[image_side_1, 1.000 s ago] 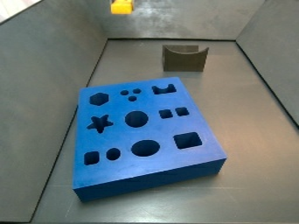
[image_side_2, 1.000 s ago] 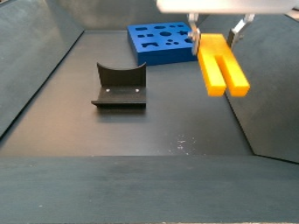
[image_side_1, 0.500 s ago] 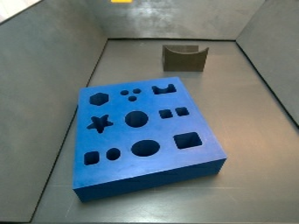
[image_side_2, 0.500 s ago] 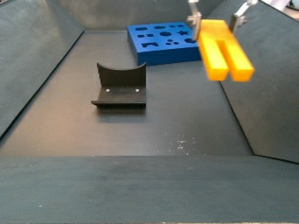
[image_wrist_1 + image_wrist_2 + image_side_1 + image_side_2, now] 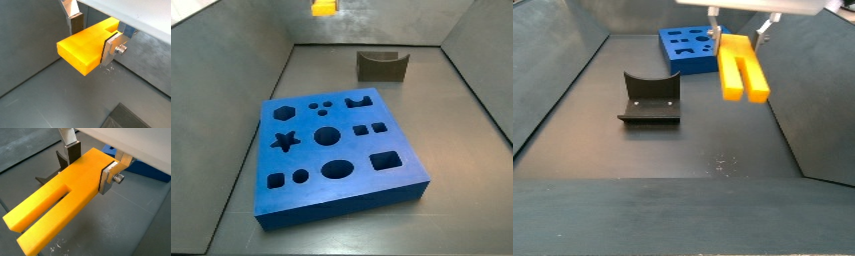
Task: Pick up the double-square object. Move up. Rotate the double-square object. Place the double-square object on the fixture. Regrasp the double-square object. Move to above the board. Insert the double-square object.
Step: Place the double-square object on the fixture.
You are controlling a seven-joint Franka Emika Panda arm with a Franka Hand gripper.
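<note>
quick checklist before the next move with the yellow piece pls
1. Grip: the tool has its finger plates clamped on the solid end of the double-square object: ok.
2. Height: in a side view the double-square object hangs in the air, well off the floor: ok.
3. Prongs: both prongs and the slot are free of the fingers in a wrist view: ok.
4. Fixture: the fixture stands upright and its notch holds nothing: ok.
5. Alignment: the piece hangs off to the side of the fixture, not above it: not ok yet.
6. Board: the board lies flat, its holes unfilled: ok.
</note>
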